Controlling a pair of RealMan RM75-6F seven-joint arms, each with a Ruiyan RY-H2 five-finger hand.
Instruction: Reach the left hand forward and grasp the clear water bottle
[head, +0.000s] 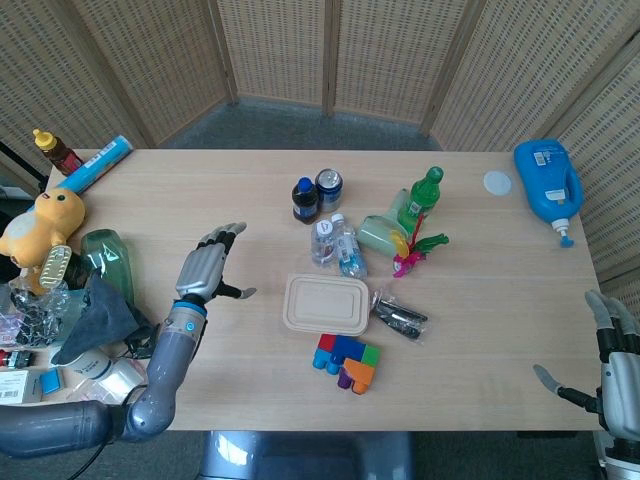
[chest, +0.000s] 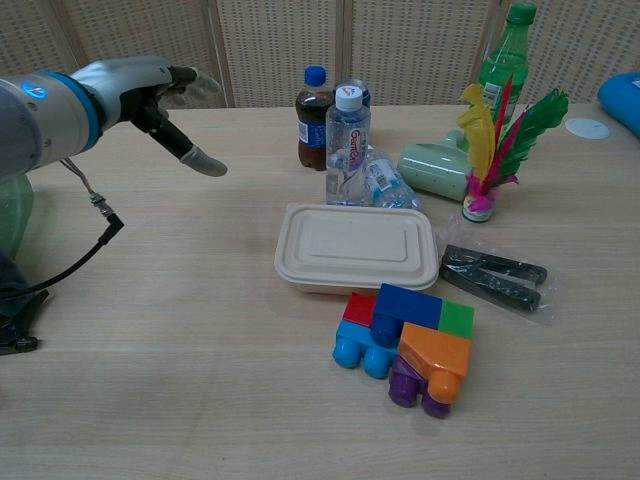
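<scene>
Upright, water bottle (chest: 347, 140) stands capped.

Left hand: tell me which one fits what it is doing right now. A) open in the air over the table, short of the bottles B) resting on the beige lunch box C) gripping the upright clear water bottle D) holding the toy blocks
A. The left hand hangs open with fingers apart, holding nothing, well to the left of the upright clear water bottle and off the beige lunch box.
</scene>
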